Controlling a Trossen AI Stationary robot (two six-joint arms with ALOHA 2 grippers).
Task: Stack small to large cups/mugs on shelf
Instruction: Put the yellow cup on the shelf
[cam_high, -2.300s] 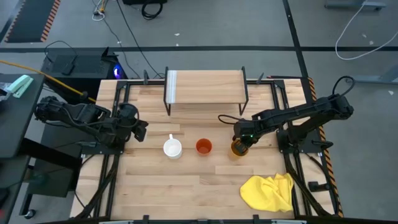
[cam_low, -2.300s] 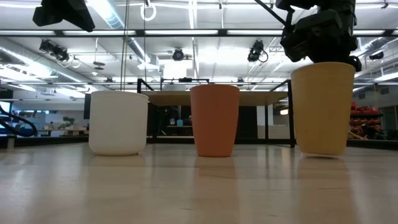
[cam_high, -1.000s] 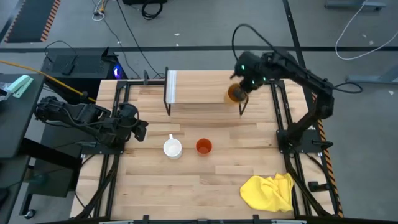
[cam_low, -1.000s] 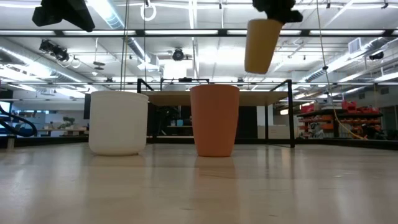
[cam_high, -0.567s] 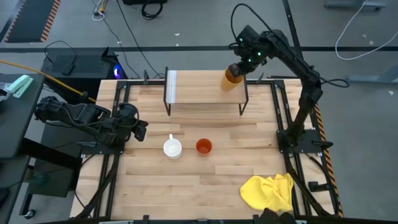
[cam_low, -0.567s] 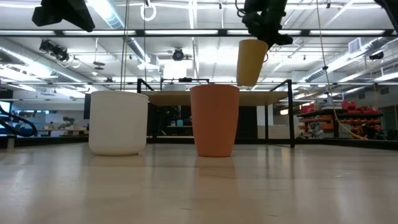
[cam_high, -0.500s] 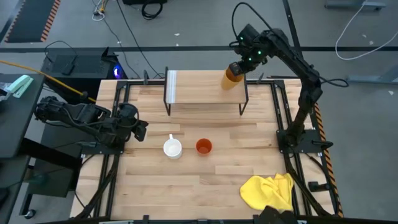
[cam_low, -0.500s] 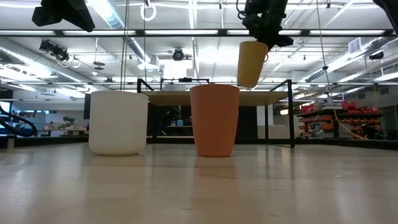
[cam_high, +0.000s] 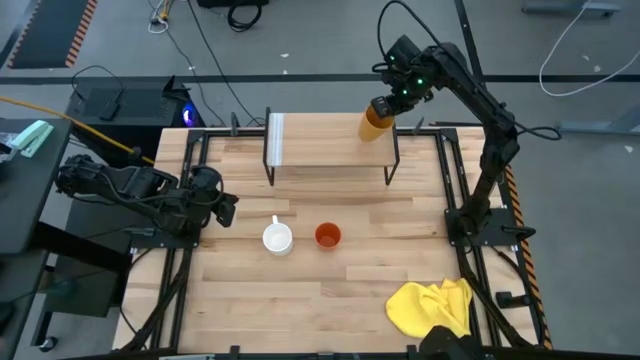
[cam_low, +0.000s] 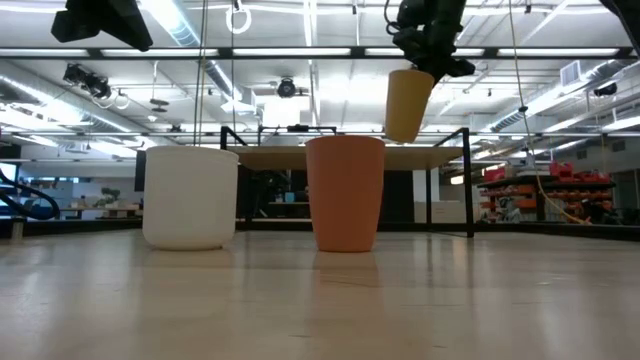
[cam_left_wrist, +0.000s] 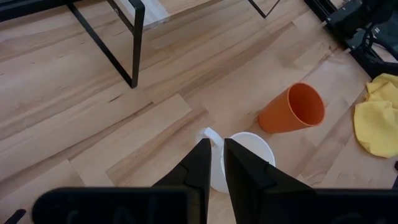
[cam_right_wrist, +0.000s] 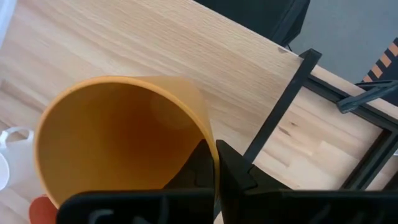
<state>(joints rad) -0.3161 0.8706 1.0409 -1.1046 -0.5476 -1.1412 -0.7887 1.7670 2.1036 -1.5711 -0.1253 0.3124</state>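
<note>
— While the right gripper (cam_high: 392, 95) hangs above the far right end of the shelf (cam_high: 330, 140), why does the yellow-orange cup (cam_high: 375, 124) sit so crooked in it?

— Its fingers pinch the cup's rim, one inside the wall and one outside, as the right wrist view shows. Held by one side like that, the cup (cam_low: 406, 103) tips, mouth up, clear of the top board. I judge it is being brought down to stand at that end as the base of the stack, being the tallest.

— And the left gripper (cam_left_wrist: 213, 163)?

— It waits at the table's left edge, well away from the shelf. Its two fingers lie nearly together with nothing between them, pointing toward the white mug (cam_high: 277, 238).

— So how many cups are there in all?

— Three. One is in the air over the shelf. Two stand upright on the tabletop (cam_high: 300, 300) in front of the shelf: the white mug, handle toward the shelf, and the orange-red cup (cam_high: 327, 236) just beside it on its right, apart from it.

— Anything on the shelf already?

— No cups rest on the board; only the pale strip (cam_high: 277, 141) marks its left end. There is one shelf, on thin black legs.

— Other things?

— One yellow cloth (cam_high: 432, 308), crumpled at the near right corner, well apart from the cups. It plays no part in the stacking, I think.

— What is left, then?

— By my reckoning, nearly everything: the carried cup is not yet set down, and the other two cups stand untouched.
</note>
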